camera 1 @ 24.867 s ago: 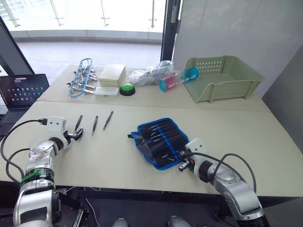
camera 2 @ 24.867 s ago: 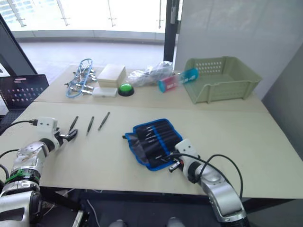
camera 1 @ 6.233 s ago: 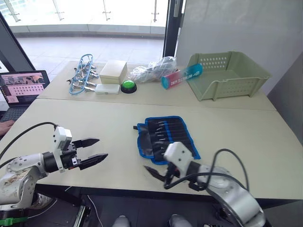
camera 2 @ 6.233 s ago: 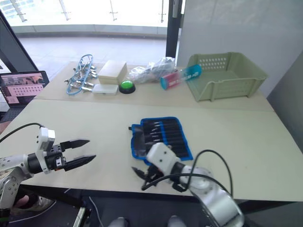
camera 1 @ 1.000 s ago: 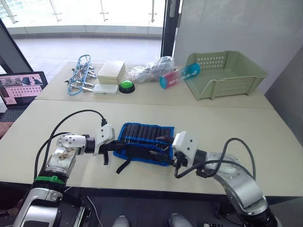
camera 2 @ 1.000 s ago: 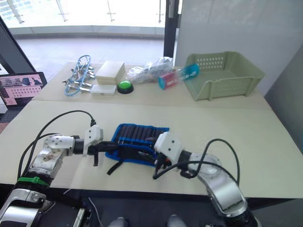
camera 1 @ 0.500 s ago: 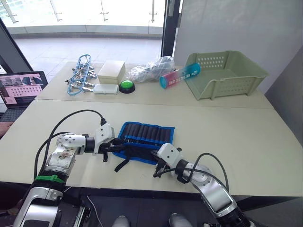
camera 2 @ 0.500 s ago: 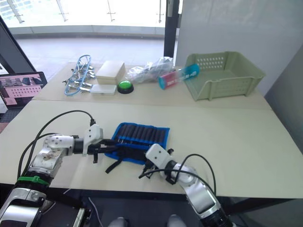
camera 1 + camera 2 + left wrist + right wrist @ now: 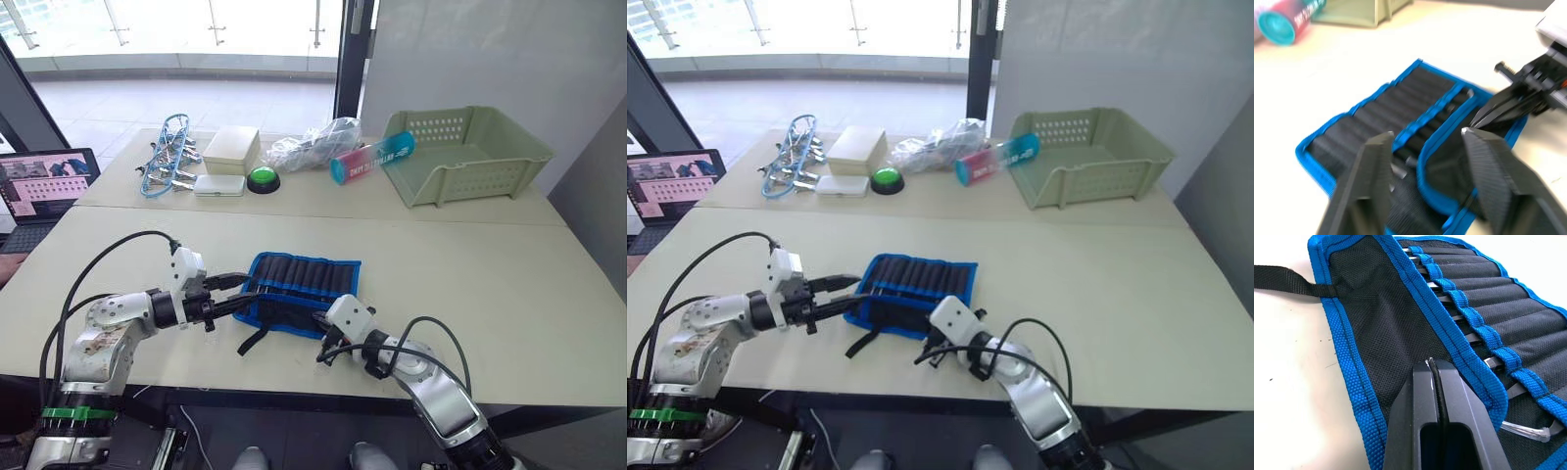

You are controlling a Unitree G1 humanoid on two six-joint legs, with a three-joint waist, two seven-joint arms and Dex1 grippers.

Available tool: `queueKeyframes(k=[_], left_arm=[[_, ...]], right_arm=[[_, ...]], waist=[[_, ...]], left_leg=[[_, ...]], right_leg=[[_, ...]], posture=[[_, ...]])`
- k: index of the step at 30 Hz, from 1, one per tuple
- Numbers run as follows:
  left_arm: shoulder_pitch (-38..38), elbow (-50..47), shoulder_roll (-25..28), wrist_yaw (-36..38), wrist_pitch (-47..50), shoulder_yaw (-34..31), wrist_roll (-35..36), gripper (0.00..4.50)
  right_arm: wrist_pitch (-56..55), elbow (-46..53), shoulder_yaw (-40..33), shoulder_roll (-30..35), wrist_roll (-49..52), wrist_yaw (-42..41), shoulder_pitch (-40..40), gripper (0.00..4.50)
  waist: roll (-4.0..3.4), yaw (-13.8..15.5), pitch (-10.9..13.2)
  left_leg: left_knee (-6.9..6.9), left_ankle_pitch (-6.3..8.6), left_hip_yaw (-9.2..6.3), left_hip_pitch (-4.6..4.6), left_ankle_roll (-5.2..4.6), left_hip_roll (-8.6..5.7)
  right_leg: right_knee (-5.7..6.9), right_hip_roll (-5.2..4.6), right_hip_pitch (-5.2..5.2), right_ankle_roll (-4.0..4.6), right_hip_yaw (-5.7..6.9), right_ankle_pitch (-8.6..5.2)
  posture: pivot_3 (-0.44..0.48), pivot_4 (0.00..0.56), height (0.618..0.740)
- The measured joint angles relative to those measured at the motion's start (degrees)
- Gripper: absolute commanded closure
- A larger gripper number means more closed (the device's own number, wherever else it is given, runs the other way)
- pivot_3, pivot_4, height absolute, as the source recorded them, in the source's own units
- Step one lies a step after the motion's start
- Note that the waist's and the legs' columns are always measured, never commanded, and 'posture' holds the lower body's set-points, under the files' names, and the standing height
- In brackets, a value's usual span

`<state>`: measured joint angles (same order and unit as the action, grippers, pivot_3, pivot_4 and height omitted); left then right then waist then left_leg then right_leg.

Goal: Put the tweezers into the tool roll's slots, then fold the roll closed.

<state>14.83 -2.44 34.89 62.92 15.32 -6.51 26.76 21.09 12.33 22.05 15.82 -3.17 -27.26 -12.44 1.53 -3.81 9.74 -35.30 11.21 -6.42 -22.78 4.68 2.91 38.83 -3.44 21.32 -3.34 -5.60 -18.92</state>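
The tool roll [image 9: 302, 292] lies on the table [image 9: 509, 284] between both pincers, tweezers [image 9: 1449, 297] slotted. Left pincer [image 9: 241, 292] gapes at its end; right pincer [image 9: 1433, 369] is clenched over the flap. It looks soft and floppy; best gripped by its blue edge.

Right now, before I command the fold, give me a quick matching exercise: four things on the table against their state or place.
Things:
1. left end effector
2. right end effector
3. tool roll
4. strap

States:
A. lying loose on the table
B. shut, over the black flap
C. open, at the roll's edge
D. flap turned in, roll not folded closed

Pairs: 1-C, 2-B, 3-D, 4-A
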Motion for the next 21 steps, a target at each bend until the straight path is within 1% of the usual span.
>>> queueKeyframes(k=[2,3,5,6,10,16,19,21], left_arm=[[-1.08,-0.88,-2.74,-2.63,-0.06,2.61,-1.47,4.15],[-1.74,-0.86,-4.71,-5.15,0.0,4.37,-3.16,4.48],[-2.01,-0.46,-7.71,-8.89,-0.03,6.68,-5.52,4.48],[-2.01,0.05,-9.68,-12.2,-0.44,7.56,-7.65,4.48],[-3.67,2.14,-11.29,-18.55,-1.45,7.88,-11.23,4.48],[-5.64,1.01,-11.42,-21.52,-2.03,7.72,-11.76,4.48],[-6.16,0.42,-11.24,-21.79,-1.97,7.85,-12.16,4.48],[-6.52,-0.11,-11.25,-21.93,-1.7,7.91,-12.18,4.48]], right_arm=[[0.02,-0.25,-0.19,-0.18,-0.01,0.01,-0.14,4.5],[0.19,-0.37,-0.32,-0.62,-0.02,0.04,-0.22,4.5],[0.54,-0.34,-0.32,-0.94,-0.01,0.08,-0.26,4.5],[0.8,-0.11,-0.3,-0.96,-0.02,0.06,-0.23,4.5],[1.63,0.89,-0.33,-0.71,-0.05,0.04,0.37,4.5],[3.14,2.04,-0.33,-0.74,-0.44,0.15,0.33,4.5],[3.33,2.07,-0.07,-2.78,-0.48,0.5,-0.88,4.5],[3.33,2.04,0.84,-5.9,-0.66,1.53,-3.4,4.5]], waist=[[0.02,0.05,-0.01],[0.01,0.08,-0.01],[0.03,0.11,-0.01],[0.02,0.07,-0.01],[0.02,-0.14,-0.01],[0.01,-0.14,-0.02],[0.01,-0.3,-0.02],[0.0,-0.35,-0.02]], left_leg=[[0.0,0.0,0.0,0.04,0.0,-0.01],[0.0,0.0,0.0,0.06,0.0,-0.01],[0.0,0.0,0.0,0.05,0.0,-0.01],[0.0,0.0,0.0,0.07,0.0,-0.01],[0.01,0.0,0.0,0.08,0.0,0.0],[0.04,0.0,0.0,0.14,0.0,0.0],[0.05,0.0,0.01,0.17,0.0,0.0],[0.11,0.0,0.01,0.2,0.0,0.0]], right_leg=[[-0.03,0.0,-0.04,0.0,0.0,0.0],[-0.04,0.0,-0.06,0.0,-0.01,0.0],[-0.04,0.01,-0.05,0.0,0.0,0.0],[-0.03,0.01,-0.05,0.0,-0.01,0.0],[0.0,0.01,-0.04,0.0,-0.01,0.0],[-0.01,0.01,-0.06,0.0,-0.02,0.0],[-0.01,0.01,-0.06,0.0,-0.03,0.0],[-0.01,0.01,-0.06,0.0,-0.02,0.0]], posture=[[0.0,0.15,0.74],[0.0,0.15,0.74],[0.0,0.15,0.74],[0.0,0.15,0.74],[0.0,0.15,0.74],[0.0,0.15,0.74],[0.0,0.15,0.74],[0.0,0.15,0.74]])
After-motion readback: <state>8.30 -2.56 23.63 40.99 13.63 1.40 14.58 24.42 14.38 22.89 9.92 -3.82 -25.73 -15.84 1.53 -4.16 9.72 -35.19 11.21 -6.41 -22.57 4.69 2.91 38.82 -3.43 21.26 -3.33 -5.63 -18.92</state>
